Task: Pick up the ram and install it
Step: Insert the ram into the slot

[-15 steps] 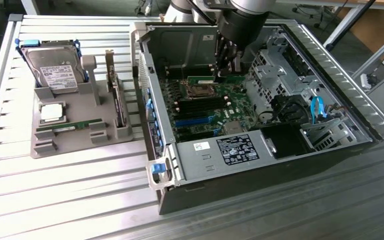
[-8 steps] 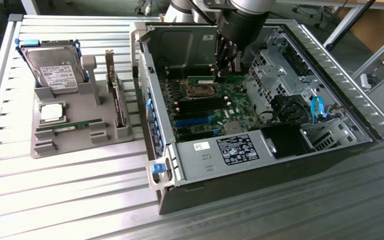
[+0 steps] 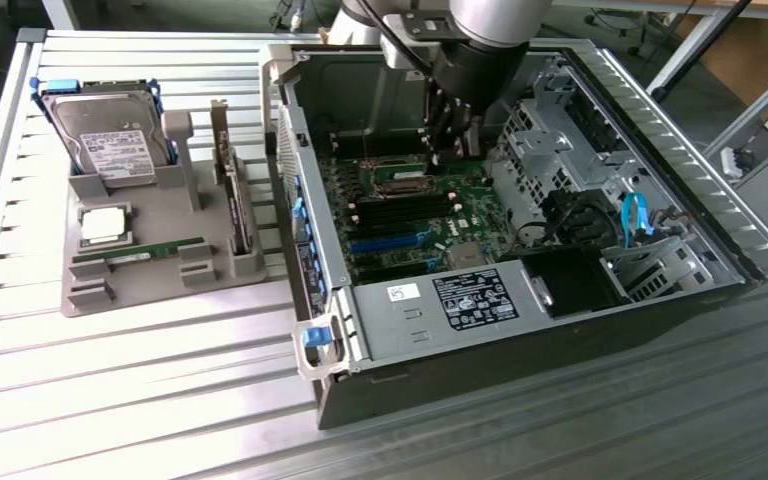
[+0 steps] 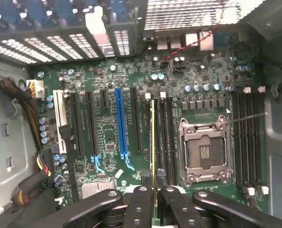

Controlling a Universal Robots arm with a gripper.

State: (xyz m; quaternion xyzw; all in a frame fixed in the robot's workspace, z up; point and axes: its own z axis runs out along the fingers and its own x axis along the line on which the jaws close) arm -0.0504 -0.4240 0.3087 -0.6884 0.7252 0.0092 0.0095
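Gripper (image 4: 153,192) clamped narrow on the ram (image 4: 153,142), edge-on inside the case (image 3: 291,150), lined up along the slots (image 4: 167,137) beside the CPU socket (image 4: 205,152).

Seen in the exterior view, the case (image 3: 291,150) lies open on top, so the way down to the motherboard (image 3: 471,195) is free from above. Around the gripper (image 3: 451,150), the case's side wall stands at nine o'clock, the drive cage (image 3: 544,140) crowds in at three o'clock, and the power supply (image 3: 438,305) blocks six o'clock. A blue cable (image 3: 631,215) loops at four o'clock. In the wrist view the ram (image 4: 153,142), pinched edge-on between the fingers (image 4: 140,209), hangs over narrow slots with the open processor socket (image 4: 205,152) just beside. The parts holder (image 3: 157,250) sits well apart at eight o'clock, with bare table slats (image 3: 117,400) around it.
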